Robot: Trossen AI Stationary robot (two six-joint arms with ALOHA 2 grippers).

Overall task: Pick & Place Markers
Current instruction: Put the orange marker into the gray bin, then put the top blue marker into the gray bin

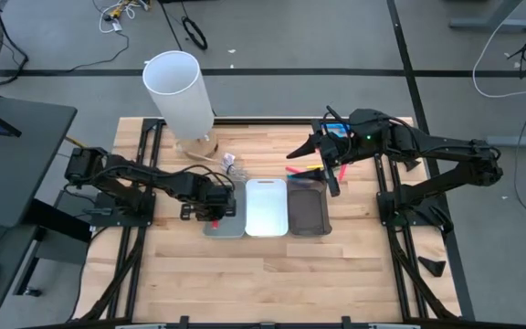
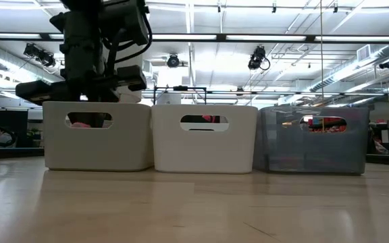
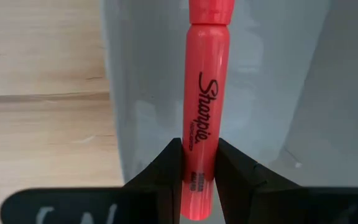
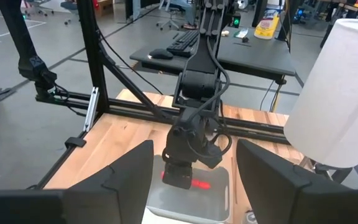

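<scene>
**Red marker over the grey tray: a skewed drop is the main hazard**

At the left of the table, the left gripper hangs over the light grey tray, clenched on a red Sharpie marker. The left wrist view shows the fingers pinching only the barrel's lower end, so most of the pen projects past them. Held that near one end, the marker could swing or tip as the jaws release, and if it is not well inside the walls it might catch the rim and roll onto the wooden table. From the high view I cannot tell how deep in the tray the pen sits.

The white tray touches the grey one, so a drop that strays that way could land in the wrong bin.

Further right is the dark tray, and beyond it the loose markers lie near the right gripper, which hovers above them with its jaws spread and holds nothing. A descent there could scatter the pens or nudge the dark tray.
</scene>
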